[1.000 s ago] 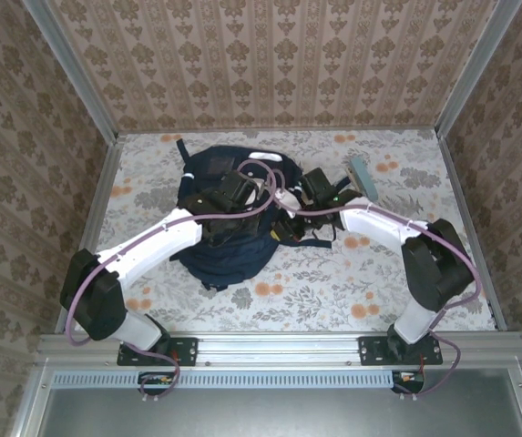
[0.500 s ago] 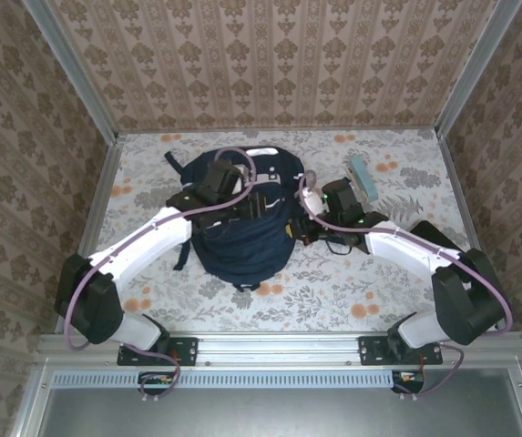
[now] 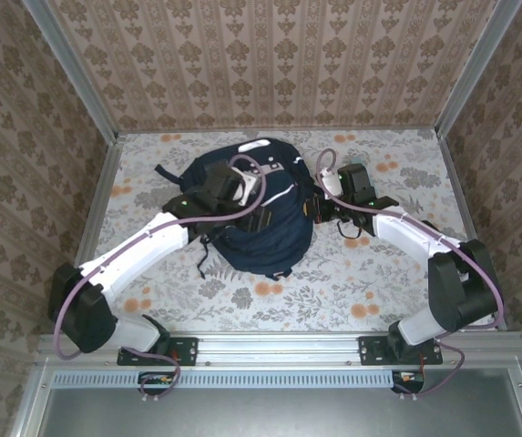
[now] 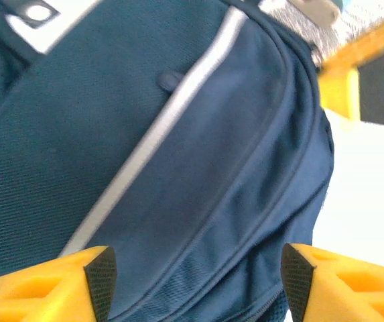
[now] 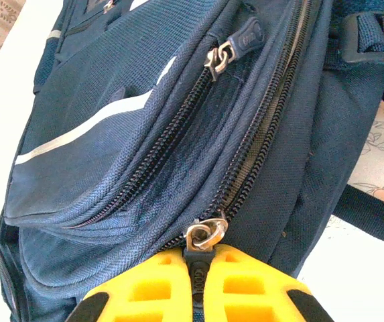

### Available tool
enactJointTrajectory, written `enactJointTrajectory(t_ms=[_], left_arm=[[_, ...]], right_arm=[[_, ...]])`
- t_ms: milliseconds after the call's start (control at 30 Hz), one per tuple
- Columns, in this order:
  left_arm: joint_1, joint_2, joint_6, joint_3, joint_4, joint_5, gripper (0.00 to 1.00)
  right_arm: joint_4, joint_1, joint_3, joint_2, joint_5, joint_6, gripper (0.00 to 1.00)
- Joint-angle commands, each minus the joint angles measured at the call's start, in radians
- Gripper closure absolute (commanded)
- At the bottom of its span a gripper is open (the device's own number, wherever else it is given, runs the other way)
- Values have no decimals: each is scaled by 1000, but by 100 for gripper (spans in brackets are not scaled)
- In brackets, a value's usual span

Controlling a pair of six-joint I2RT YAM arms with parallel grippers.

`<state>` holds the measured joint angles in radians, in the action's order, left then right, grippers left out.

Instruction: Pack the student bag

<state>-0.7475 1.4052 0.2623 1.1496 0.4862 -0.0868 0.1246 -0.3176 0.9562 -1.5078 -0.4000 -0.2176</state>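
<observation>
The student bag [image 3: 265,232], dark navy with a white stripe, lies flat in the middle of the table. My left gripper [image 3: 242,193] hovers over its middle. In the left wrist view the left gripper [image 4: 195,285] is open, its black pads [image 4: 100,280] wide apart above the striped front panel [image 4: 178,168], holding nothing. My right gripper [image 3: 315,208] is at the bag's right side. In the right wrist view the right gripper [image 5: 198,285] is shut on a black zipper pull [image 5: 198,272] with a metal ring [image 5: 206,235], on a zipper that gapes slightly above it. A second pull [image 5: 244,37] sits farther up.
A navy strap [image 3: 165,172] trails off the bag's left side and another strap [image 5: 372,211] lies on the floral tablecloth [image 3: 333,282]. Wallpapered walls [image 3: 270,64] close in the table on three sides. Open cloth lies in front of the bag and at the right.
The left gripper has opened and let go of the bag. The right gripper has moved right and farther back, still holding the zipper pull. The bag has shifted right and turned.
</observation>
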Motion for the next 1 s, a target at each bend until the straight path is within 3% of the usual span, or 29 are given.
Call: enactJointTrajectory(t_ms=[0, 133, 333, 467, 733, 867, 967], left_arm=[[-41, 52, -166, 43, -11, -2, 31], [-68, 127, -213, 96, 2, 43, 32], [-66, 231, -241, 151, 0, 55, 43], [-51, 279, -238, 192, 7, 106, 57], [-11, 320, -197, 189, -43, 82, 79], [11, 345, -108, 206, -54, 57, 96], [18, 341, -47, 202, -88, 49, 100]], right_arm=[[-27, 18, 62, -9, -20, -28, 100], [-18, 27, 71, -9, -33, -28, 100], [-7, 28, 68, -3, -42, -22, 100], [-5, 29, 59, 5, -46, -19, 100], [6, 27, 39, 16, -75, -16, 100], [14, 0, 9, 41, -106, -7, 100], [14, -46, -32, 80, -106, 6, 100]])
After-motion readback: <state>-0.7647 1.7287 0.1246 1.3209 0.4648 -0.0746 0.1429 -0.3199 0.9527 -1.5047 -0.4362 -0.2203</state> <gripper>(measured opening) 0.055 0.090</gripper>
